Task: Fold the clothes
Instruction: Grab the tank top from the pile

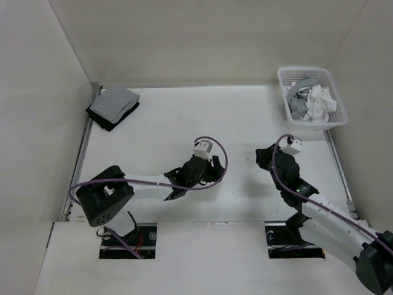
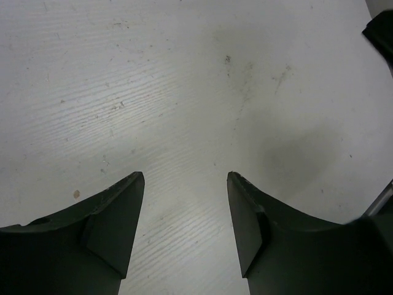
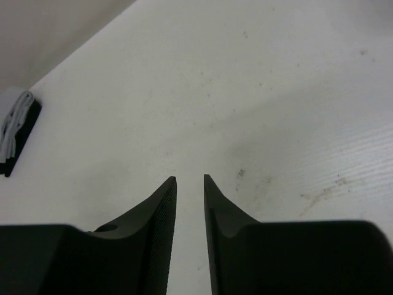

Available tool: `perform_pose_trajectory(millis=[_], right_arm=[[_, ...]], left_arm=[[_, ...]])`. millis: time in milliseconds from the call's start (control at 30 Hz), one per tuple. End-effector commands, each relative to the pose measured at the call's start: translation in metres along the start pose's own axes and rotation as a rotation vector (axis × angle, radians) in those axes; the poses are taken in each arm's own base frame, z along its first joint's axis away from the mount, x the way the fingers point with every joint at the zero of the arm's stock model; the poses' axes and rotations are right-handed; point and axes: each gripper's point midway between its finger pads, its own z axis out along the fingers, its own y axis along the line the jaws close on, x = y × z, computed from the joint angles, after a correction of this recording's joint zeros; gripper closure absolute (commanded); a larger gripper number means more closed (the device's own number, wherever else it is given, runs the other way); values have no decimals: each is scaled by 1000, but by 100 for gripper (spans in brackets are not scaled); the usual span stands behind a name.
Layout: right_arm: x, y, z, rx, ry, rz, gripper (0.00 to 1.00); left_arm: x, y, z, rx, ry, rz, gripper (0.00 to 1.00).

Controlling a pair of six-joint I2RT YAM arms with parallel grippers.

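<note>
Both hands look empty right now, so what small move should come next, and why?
Probably swing the right hand toward the white plastic basket at the far right corner: the crumpled white cloth garment lies in it, nearer that arm, and neither the right nor the left hand holds anything.

Folded grey-black pile [image 1: 113, 107], white basket [image 1: 314, 125]

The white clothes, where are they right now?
In the top view, the white clothes lie bunched in the plastic basket at the table's far right corner, beside a grey garment.
</note>
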Motion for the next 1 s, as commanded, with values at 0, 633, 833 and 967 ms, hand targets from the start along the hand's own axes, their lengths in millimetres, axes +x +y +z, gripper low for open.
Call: perform_pose_trajectory(millis=[0, 633, 833, 967], right_arm=[[-60, 16, 8, 56, -83, -42, 90], [-294, -153, 176, 569, -248, 55, 77], [-299, -211, 216, 643, -234, 46, 48], [-296, -249, 227, 699, -238, 82, 47]], left_arm=[[-13, -27, -17, 117, -70, 22, 45], [-44, 5, -34, 66, -201, 8, 73], [-43, 14, -27, 51, -193, -8, 57], [-46, 17, -26, 48, -204, -17, 57]])
